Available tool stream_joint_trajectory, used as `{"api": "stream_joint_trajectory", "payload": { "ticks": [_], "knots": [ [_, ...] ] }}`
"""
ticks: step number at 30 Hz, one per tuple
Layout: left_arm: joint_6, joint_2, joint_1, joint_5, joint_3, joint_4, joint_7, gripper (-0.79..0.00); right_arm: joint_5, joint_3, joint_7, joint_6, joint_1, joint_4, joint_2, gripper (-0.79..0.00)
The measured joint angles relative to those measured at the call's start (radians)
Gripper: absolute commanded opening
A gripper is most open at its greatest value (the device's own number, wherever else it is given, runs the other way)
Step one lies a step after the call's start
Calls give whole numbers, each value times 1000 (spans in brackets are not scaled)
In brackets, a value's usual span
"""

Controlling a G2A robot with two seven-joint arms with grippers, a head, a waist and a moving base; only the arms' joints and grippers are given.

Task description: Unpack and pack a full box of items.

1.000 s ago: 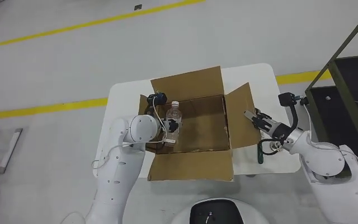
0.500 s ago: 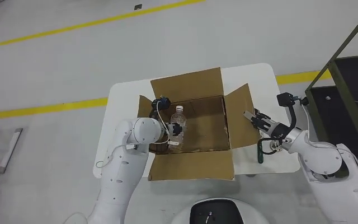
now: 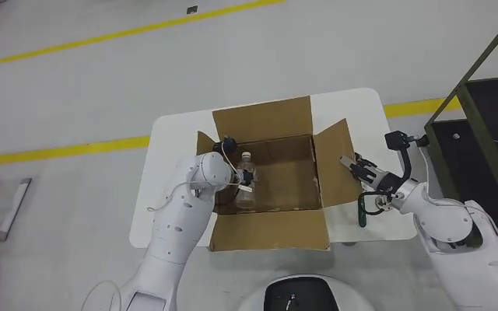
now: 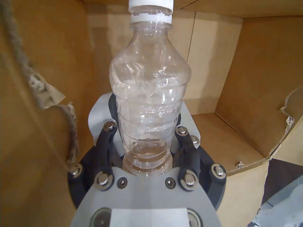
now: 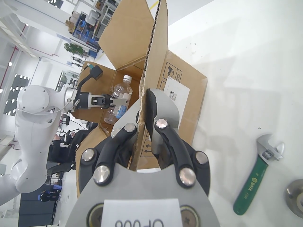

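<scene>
So the cardboard box [image 3: 268, 231] sits open in the middle of the white table [image 3: 179, 155], all four flaps folded outward. The left gripper [image 4: 146, 128] is down inside it, toward the 9 o'clock side, and it's clamped around the lower half of a clear plastic bottle [image 4: 149, 88] with a white cap. In the top view the bottle [image 3: 246, 183] has its cap pointing at roughly 12 o'clock, and it's close to the box's 9 o'clock wall. Can't tell if its base is touching the box floor or hanging just above it.

Over at the 3 o'clock side, the right gripper [image 5: 143, 105] is pinching the edge of the right flap [image 5: 156, 36], one finger on each face of the cardboard, so it's closed on that flap.

There's also a green-handled adjustable wrench [image 5: 256, 173] lying on the table at about 4 o'clock from the box, near the table edge, with a round metal piece [image 5: 294, 197] just beside its handle.
</scene>
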Motion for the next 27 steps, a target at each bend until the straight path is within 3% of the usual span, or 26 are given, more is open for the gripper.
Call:
{"api": "stream_joint_trajectory", "payload": {
  "ticks": [7,9,11,12,13,27],
  "knots": [
    [3,-12,-36,71,53,88,31,-785,-1,-7,-5,-2,4,14,5,-785],
    [9,-15,-43,67,60,108,39,-702,1,-9,-6,-1,5,17,6,-785],
    [13,-18,-49,69,67,119,42,-456,2,-10,-7,-1,6,21,7,-785],
    [16,-19,-52,72,71,123,42,-111,2,-11,-7,-1,7,22,8,-785],
    [17,-20,-53,71,72,125,43,0,2,-11,-6,-1,7,23,9,-785],
    [-3,-23,-62,45,61,135,51,0,6,-15,-3,0,10,31,20,-785]
  ]
}}
